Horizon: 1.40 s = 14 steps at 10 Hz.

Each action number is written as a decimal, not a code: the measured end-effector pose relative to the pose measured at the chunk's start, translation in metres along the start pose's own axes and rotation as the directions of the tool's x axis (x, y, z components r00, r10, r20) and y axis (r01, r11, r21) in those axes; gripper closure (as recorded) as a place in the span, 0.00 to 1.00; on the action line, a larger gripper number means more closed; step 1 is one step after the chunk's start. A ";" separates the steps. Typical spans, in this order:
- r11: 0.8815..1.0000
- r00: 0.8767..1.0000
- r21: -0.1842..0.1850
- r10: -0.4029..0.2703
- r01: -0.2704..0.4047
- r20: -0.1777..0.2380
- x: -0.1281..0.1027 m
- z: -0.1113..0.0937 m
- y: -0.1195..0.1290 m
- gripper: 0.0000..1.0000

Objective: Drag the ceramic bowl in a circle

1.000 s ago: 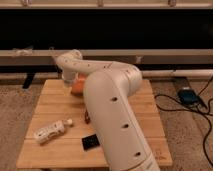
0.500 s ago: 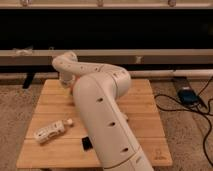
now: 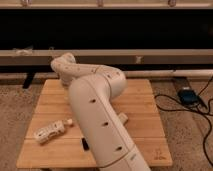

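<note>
The orange ceramic bowl is hidden behind my arm. My gripper is at the end of the white arm, low over the far left part of the wooden table. Most of it is covered by the wrist and the thick arm link in front. A white bottle lies on its side near the table's front left. A small dark oblong object lies at the front, half covered by the arm.
The big white arm link crosses the table's middle from front to back. A dark wall with a white rail stands behind the table. A blue device and black cables lie on the floor to the right.
The gripper has moved down a little, closer to the table. A bit of the orange bowl showed by the gripper one second ago; it is now hidden.
</note>
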 end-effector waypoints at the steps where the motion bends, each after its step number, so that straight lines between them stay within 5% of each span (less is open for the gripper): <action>1: 1.000 1.000 -0.010 0.003 -0.004 -0.014 0.004 0.003 0.001 0.38; 7: 0.996 0.998 -0.088 0.026 -0.031 -0.059 0.021 0.011 0.009 0.96; 11: 0.991 0.995 -0.088 -0.101 0.101 0.006 -0.010 -0.007 0.036 1.00; 14: 0.967 0.969 -0.080 -0.236 0.241 0.073 -0.040 -0.029 0.081 1.00</action>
